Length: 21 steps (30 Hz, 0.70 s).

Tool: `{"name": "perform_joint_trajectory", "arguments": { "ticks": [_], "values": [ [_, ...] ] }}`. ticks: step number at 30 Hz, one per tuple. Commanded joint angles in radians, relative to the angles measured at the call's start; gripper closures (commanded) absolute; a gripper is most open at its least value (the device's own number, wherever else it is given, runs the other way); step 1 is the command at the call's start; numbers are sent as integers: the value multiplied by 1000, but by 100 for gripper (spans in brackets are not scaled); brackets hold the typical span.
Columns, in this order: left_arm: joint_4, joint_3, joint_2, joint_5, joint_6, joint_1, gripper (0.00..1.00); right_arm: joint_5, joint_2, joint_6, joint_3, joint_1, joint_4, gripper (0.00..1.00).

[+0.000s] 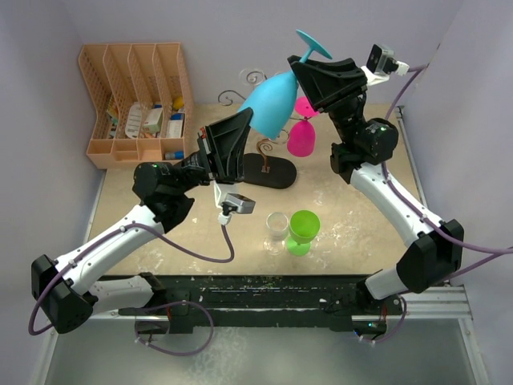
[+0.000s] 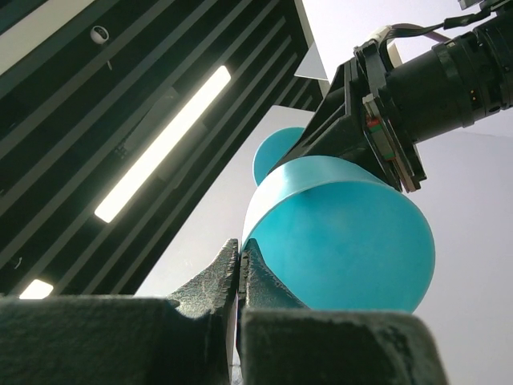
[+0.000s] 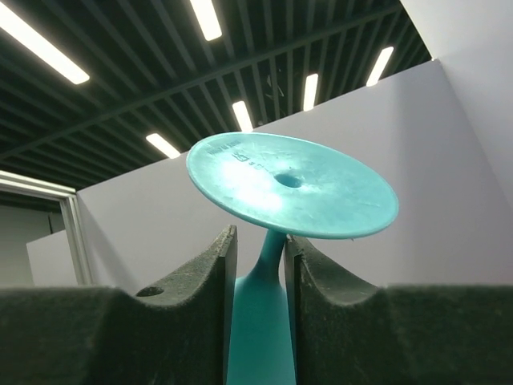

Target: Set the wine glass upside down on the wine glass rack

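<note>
A blue wine glass (image 1: 271, 98) hangs in the air above the back of the table, tilted, foot up and bowl down. My left gripper (image 1: 245, 122) is shut on the rim of its bowl; in the left wrist view the fingers (image 2: 240, 245) pinch the thin rim of the glass (image 2: 345, 241). My right gripper (image 1: 302, 69) is closing on the stem just under the foot; in the right wrist view the gripper (image 3: 260, 237) has a finger on either side of the stem, below the round foot (image 3: 292, 184). The wine glass rack (image 1: 268, 170) stands below on its black oval base.
A pink glass (image 1: 301, 136) hangs upside down on the rack's right side. A green glass (image 1: 304, 230) and a small clear glass (image 1: 277, 227) stand near the front. A peach slotted organizer (image 1: 136, 104) holding small items is at the back left.
</note>
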Motion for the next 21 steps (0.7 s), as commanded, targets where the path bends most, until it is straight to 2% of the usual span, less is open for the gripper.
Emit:
{"name": "perform_joint_trajectory", "arguments": {
  "ticks": [1, 5, 9, 16, 19, 21],
  "values": [
    [38, 36, -6, -10, 21, -5, 100, 1, -16, -8, 30, 11, 49, 70],
    [40, 44, -4, -13, 25, -5, 100, 9, -27, -12, 6, 13, 54, 70],
    [44, 41, -7, -13, 32, -5, 100, 10, -33, -17, -3, 13, 54, 75],
    [56, 49, -4, -14, 33, -6, 100, -1, -27, -6, -12, 13, 61, 75],
    [56, 51, 1, -13, 37, -5, 100, -3, -29, -5, -19, 13, 59, 69],
    [55, 48, 1, -8, 39, -4, 100, -2, -27, -4, -20, 13, 60, 60]
  ]
}}
